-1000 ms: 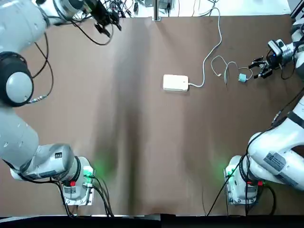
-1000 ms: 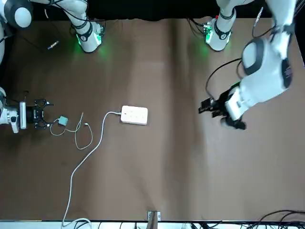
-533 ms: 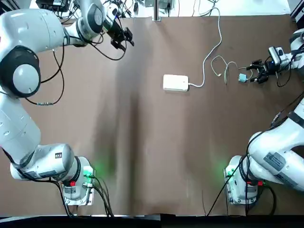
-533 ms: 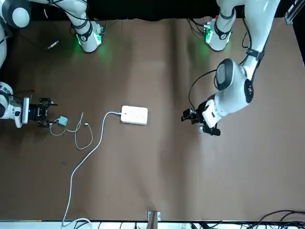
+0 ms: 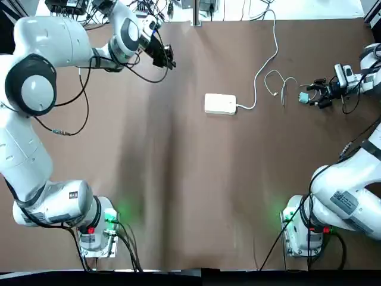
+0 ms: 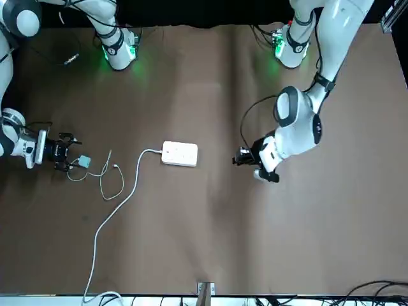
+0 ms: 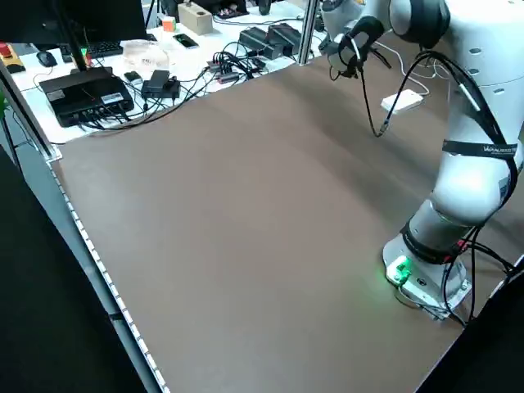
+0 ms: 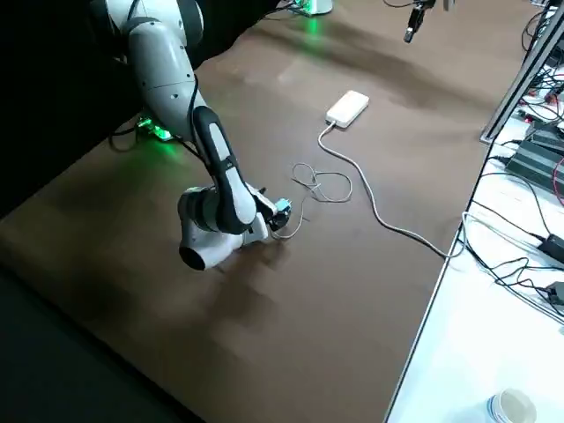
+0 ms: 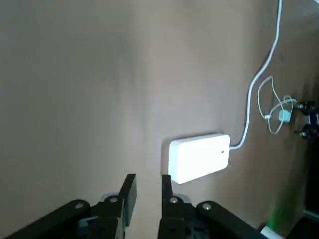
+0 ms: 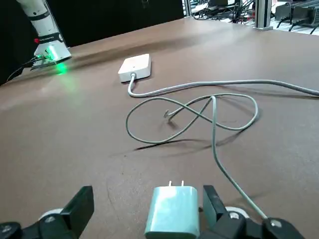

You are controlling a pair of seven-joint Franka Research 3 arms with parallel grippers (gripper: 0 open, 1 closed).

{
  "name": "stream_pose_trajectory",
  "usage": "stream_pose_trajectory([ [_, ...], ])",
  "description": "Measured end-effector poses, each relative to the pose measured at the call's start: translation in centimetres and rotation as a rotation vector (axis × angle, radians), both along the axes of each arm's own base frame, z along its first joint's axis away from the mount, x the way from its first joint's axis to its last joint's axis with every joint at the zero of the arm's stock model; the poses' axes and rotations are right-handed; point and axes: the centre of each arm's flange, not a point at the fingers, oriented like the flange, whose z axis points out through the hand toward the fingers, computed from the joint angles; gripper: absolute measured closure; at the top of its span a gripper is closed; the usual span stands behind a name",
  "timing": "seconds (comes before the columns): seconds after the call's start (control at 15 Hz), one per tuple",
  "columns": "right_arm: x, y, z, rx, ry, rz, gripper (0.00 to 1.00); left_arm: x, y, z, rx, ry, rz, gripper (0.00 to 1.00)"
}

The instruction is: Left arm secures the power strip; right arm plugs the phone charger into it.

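The white power strip lies flat at the table's middle, its thick cord leaving toward the right arm's side. It also shows in the front view and ahead of the left wrist camera. My left gripper hovers far-left of it, apart from it, fingers nearly together and holding nothing. The teal phone charger rests on the table with its prongs pointing away from my right gripper. My right gripper is low at the table, open, its fingers either side of the charger.
The strip's thick cord runs off the far edge. The charger's thin cable loops between charger and strip. A bench with electronics borders the far side. Both arm bases stand at the near edge.
The left arm has swung its gripper from the far-left corner toward the power strip. The right gripper has come in to the charger, which now sits between its fingers.
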Motion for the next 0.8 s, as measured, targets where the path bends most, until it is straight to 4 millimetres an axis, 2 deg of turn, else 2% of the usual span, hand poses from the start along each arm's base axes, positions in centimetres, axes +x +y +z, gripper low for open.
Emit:
stream_pose_trajectory([
  [0.07, -0.1, 0.0, -0.2, -0.008, -0.008, -0.002, 0.05, -0.3, -0.7, -1.1, -0.014, 0.000, -0.020, 0.75],
  [0.2, -0.2, 0.0, -0.6, -0.020, -0.019, -0.006, 0.08, -0.6, -1.5, -2.8, -0.050, 0.008, -0.022, 0.95],
  [0.27, -0.1, 0.0, -0.8, -0.020, -0.022, -0.012, 0.12, -0.7, -1.9, -3.3, -0.067, 0.001, -0.011, 0.99],
  [0.47, -0.1, 0.2, -1.9, -0.017, -0.041, -0.028, 0.12, -1.7, -4.5, -3.8, -0.087, -0.032, 0.022, 0.99],
  [0.8, -0.2, 0.8, -3.2, -0.004, -0.055, -0.028, 0.12, -3.8, -9.6, -6.3, -0.118, -0.025, 0.022, 0.99],
])
